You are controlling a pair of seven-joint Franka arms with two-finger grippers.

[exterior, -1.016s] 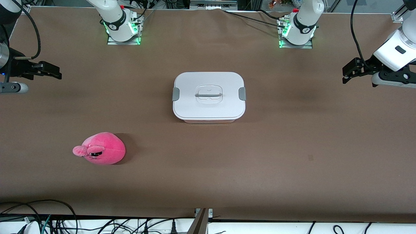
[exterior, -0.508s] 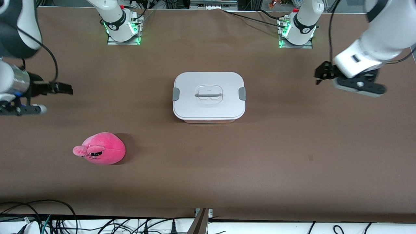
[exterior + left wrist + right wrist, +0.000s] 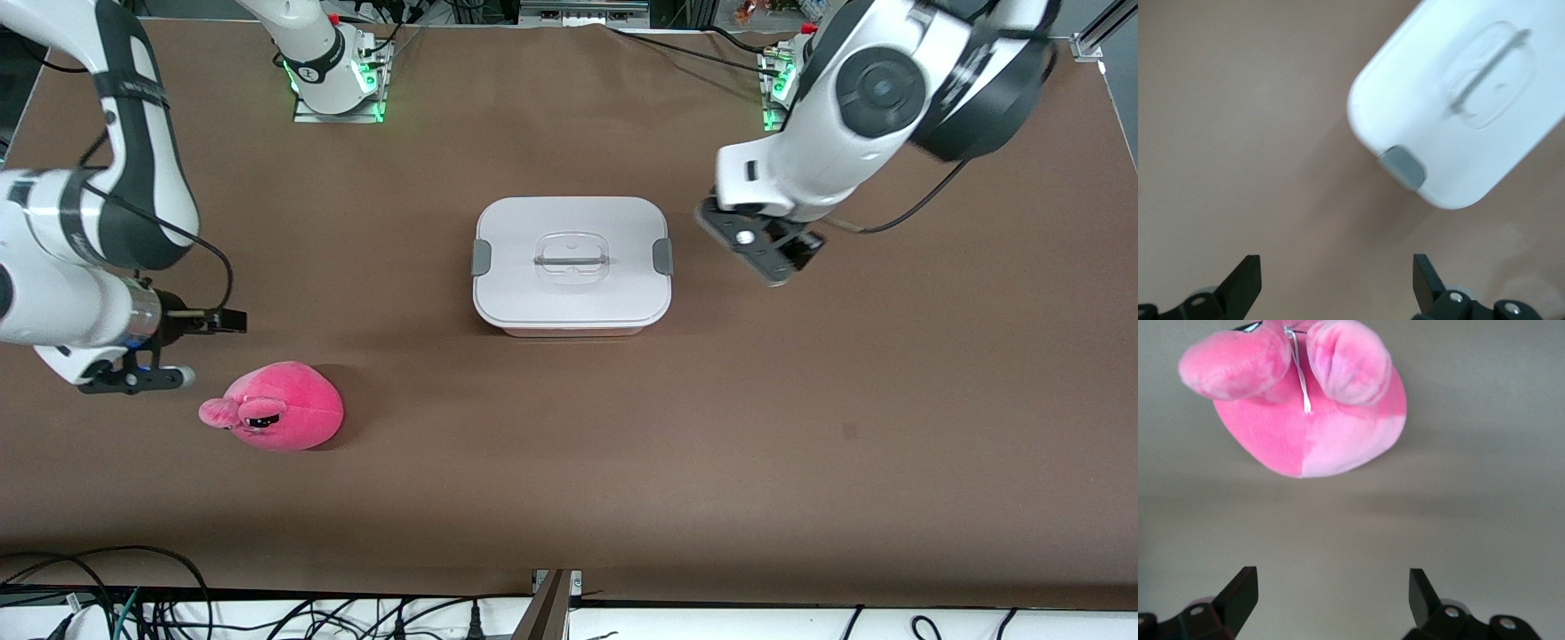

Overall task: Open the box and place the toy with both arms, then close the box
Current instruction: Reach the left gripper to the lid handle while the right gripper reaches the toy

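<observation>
While the box (image 3: 571, 265) sits lidded, its inside hidden, the left gripper (image 3: 1338, 290) hovers beside its clip (image 3: 1402, 167), fingers apart. The right gripper (image 3: 1331, 603), also spread, hangs near the toy (image 3: 276, 407), whose eyes its wrist view crops

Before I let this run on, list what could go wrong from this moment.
1. The box is shut, its lid held by two grey clips. The left gripper, open over bare table beside one clip, could shove the box.
2. The toy is soft and round. The right gripper, open over the table beside it, may nudge it away or pinch only the snout.
</observation>
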